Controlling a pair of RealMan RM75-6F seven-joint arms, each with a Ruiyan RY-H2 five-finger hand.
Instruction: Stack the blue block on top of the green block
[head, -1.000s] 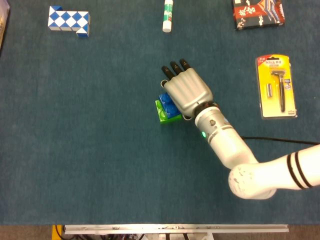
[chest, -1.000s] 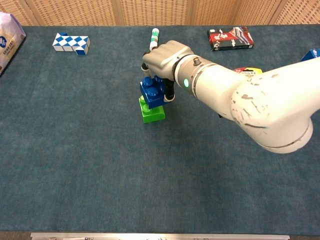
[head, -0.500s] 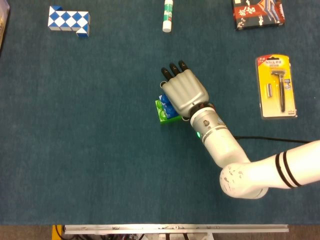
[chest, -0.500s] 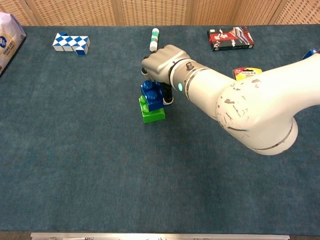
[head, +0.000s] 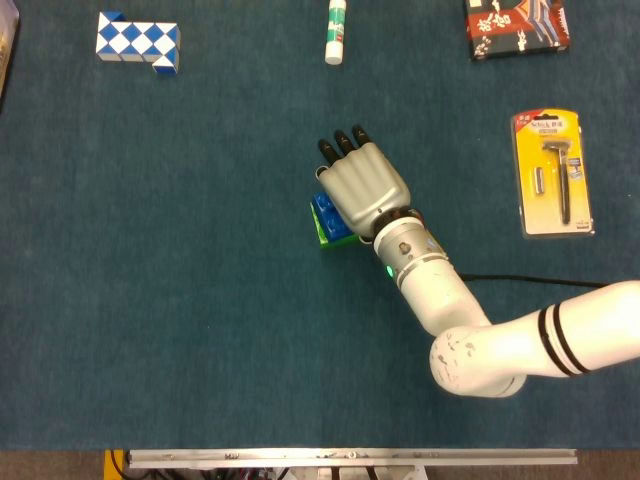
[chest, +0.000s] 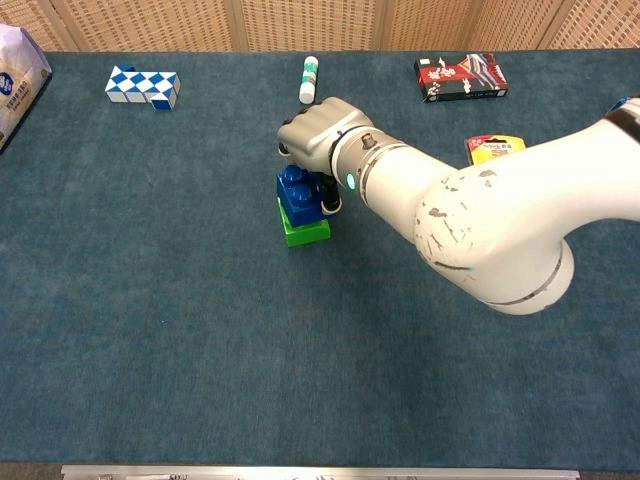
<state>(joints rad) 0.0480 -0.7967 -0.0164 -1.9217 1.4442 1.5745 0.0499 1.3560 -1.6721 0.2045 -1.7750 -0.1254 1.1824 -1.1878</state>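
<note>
Right hand (chest: 318, 135) grips one blue block (chest: 299, 194) from above, seated on one green block (chest: 305, 229) directly beneath — beyond the fingertips one glue stick (head: 336, 31), far left one blue-white puzzle (head: 139, 41), right one razor pack (head: 553, 172).

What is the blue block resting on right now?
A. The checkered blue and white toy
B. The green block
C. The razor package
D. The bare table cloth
B. In the chest view the blue block sits directly on the green block, with the right hand over it, its fingers reaching down at the blue block's far side.
</note>
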